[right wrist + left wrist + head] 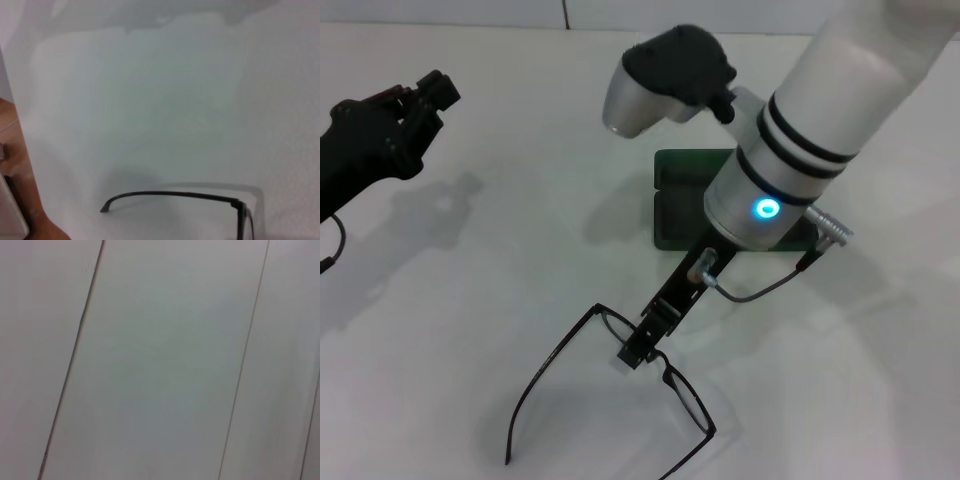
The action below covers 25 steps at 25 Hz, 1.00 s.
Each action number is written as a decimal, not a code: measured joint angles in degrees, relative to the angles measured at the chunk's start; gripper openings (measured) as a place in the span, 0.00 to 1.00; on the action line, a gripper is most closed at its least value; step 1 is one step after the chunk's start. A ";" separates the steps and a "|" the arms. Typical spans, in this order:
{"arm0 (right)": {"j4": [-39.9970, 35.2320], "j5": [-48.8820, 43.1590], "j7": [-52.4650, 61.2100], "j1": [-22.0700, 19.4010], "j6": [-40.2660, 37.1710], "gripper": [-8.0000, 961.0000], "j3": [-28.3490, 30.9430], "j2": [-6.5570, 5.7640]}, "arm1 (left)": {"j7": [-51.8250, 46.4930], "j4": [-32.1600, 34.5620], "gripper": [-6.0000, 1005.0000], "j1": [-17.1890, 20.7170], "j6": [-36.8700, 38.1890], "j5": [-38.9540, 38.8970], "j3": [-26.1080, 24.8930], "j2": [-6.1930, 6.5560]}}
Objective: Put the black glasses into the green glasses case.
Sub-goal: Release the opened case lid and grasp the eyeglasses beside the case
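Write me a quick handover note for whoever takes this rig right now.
Right gripper: down at the bridge of the black glasses, which lie unfolded on the white table; grasp unclear.
Left gripper: parked raised at far left, holding nothing.
Green glasses case: open on the table behind the glasses, partly hidden by the right arm.
Done: approach to the glasses.
Left: lift the glasses, place them in the case.

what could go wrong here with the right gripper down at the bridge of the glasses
1. The right gripper sits at the thin bridge of the black glasses; a grip there may slip or twist the frame.
2. The temple arms are spread open on the table, so the glasses might not fit the green glasses case unfolded.
3. The right arm hides much of the case, so placement may be hard to judge.
The left gripper is parked far left.
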 joint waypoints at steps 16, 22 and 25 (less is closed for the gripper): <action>1.77 2.17 1.85 0.41 7.46 0.78 -9.08 0.00 | 0.10 -2.28 0.08 -0.21 0.91 0.17 0.20 -0.01; 2.20 2.15 1.92 0.64 7.82 0.77 -10.19 0.00 | 0.15 -4.15 0.08 -0.82 0.98 0.20 0.30 -0.01; 2.20 1.75 1.98 0.66 7.84 0.77 -10.37 0.00 | 0.21 -4.37 0.08 -0.94 1.00 0.26 0.30 0.00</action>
